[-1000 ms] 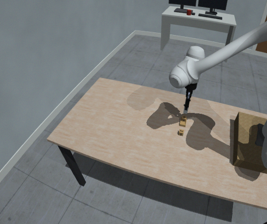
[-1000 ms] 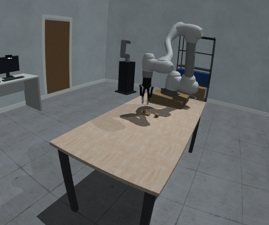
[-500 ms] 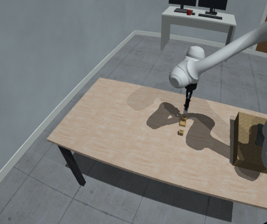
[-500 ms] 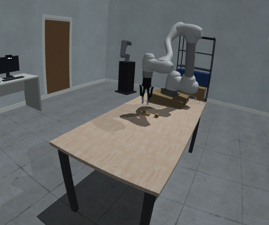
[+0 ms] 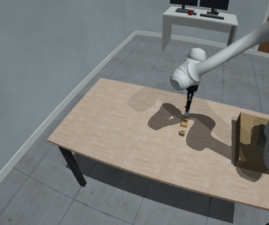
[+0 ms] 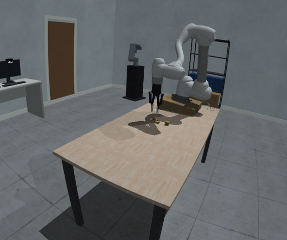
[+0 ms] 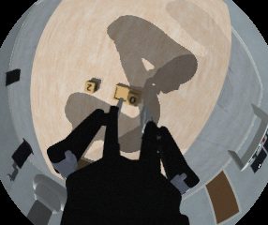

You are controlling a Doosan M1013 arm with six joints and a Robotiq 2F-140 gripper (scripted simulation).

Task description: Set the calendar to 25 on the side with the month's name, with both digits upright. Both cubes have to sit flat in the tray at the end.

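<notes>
The small wooden calendar tray (image 5: pixel 183 123) stands on the table with one digit cube (image 5: pixel 185 118) in it. The tray also shows in the exterior view (image 6: pixel 155 120) and in the wrist view (image 7: pixel 126 94). A second digit cube (image 5: pixel 182 132) lies loose on the table beside the tray; it also shows in the exterior view (image 6: pixel 167 123) and in the wrist view (image 7: pixel 92 86), where its top reads 2. My gripper (image 6: pixel 154 110) points straight down a little above the tray. Its fingers stand partly apart with nothing between them.
A brown box (image 5: pixel 248 142) under the arm's base fills the table's right end. Beyond the table stand a desk with monitors (image 5: pixel 198 14), a shelf rack (image 6: pixel 210 67) and a black pedestal (image 6: pixel 134 82).
</notes>
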